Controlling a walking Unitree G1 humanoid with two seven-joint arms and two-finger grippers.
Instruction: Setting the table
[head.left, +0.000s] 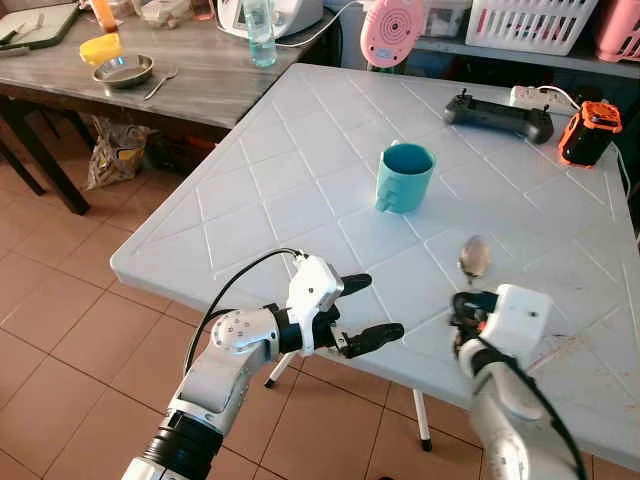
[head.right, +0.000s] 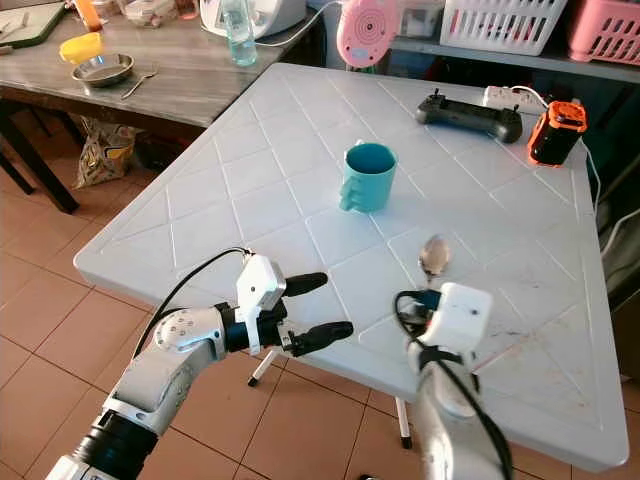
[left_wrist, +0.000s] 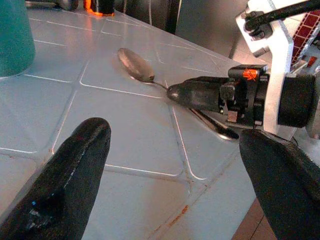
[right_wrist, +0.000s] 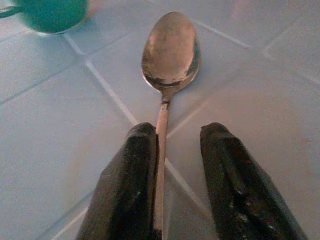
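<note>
Right claw (right_wrist: 177, 175) low at lower right of frame, fingers parted narrowly astride spoon (right_wrist: 170, 55) handle, one finger touching it. Spoon lay flat on white surface (head.left: 300, 180), bowl toward teal mug (head.left: 405, 176) at centre. Left claw (head.left: 365, 310) spread wide at surface's near edge, holding nothing.

Soft, even daylight fills both head views, which are sharp, with faint shadows under the teal mug (head.left: 404, 176). The white table (head.left: 290, 190) shows mild sheen. The right wrist view is dimmer, bluish, its near black fingers (right_wrist: 125, 185) slightly soft
</note>
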